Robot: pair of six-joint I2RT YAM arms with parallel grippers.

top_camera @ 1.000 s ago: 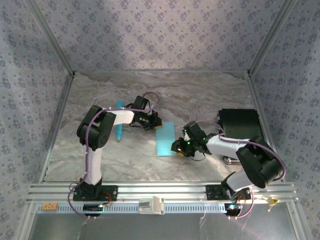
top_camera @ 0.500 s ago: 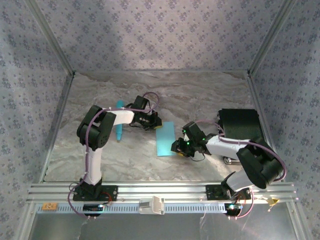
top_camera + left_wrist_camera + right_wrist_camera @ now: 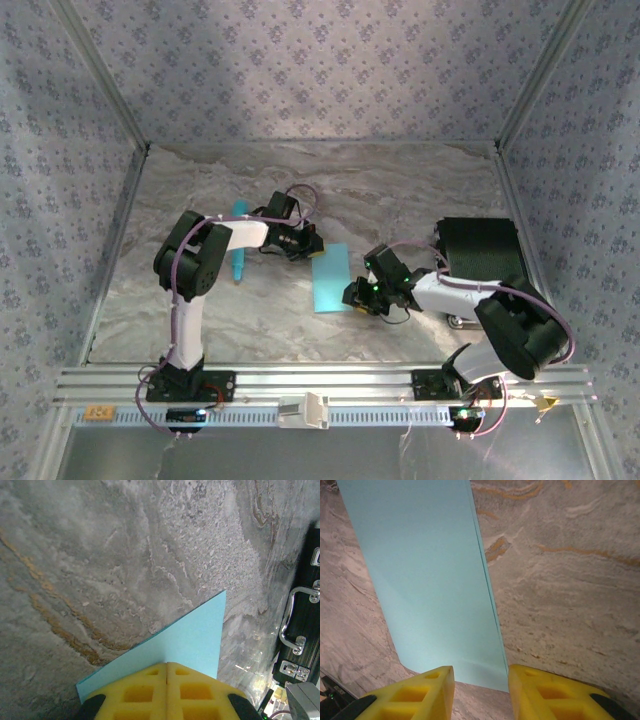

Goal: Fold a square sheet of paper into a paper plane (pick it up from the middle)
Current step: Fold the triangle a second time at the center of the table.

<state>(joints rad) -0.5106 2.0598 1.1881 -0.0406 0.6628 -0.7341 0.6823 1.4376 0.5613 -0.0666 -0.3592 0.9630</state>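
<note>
The square sheet of paper lies on the marble table as a narrow light cyan strip, apparently folded double. My left gripper sits at its far end, jaws shut. In the left wrist view the closed yellow fingertips rest on top of the paper, with no paper visibly between them. My right gripper is at the strip's near right corner. In the right wrist view it stands open, its fingers low at either side of the near short edge of the paper.
A black case with metal latches stands at the right, behind the right arm; its handle shows in the left wrist view. A slim turquoise stick lies under the left forearm. Patterned walls close off three sides.
</note>
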